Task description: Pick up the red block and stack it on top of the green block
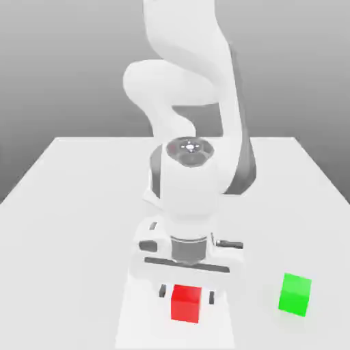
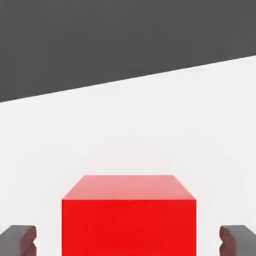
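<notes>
Red cube-shaped block (image 1: pixel 186 304), near the table's (image 1: pixel 68 273) front edge; two-finger tool (image 1: pixel 186 295), spread wide astride it; centre both fingers, descend straight, close evenly.

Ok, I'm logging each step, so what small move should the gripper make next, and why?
Probably ease down a little if needed, then close on the red block. The gripper is open, with a fingertip off either side of the block and a gap at each, while the green block stands apart.
</notes>
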You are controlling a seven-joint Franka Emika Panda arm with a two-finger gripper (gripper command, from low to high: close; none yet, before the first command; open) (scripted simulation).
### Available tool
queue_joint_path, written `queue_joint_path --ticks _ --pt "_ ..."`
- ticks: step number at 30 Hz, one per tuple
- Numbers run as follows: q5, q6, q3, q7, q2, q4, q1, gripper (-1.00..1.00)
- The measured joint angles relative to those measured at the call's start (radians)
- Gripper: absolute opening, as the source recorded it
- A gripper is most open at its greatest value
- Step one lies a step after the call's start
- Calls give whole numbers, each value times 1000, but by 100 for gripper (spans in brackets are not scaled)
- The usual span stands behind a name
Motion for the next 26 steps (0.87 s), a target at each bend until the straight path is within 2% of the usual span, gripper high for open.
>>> queue_joint_path --ticks 5,11,17,22,23,26 --pt "-1 0 1 1 -1 0 -1 -100" --pt "49 -162 34 -26 -187 -25 -8 -100" --pt "45 -288 193 210 -232 56 269 -100" --pt "-41 -179 164 316 -95 79 309 -100" --pt "-58 -152 153 329 -66 81 318 100" --pt "-58 -152 153 329 -66 81 318 100"
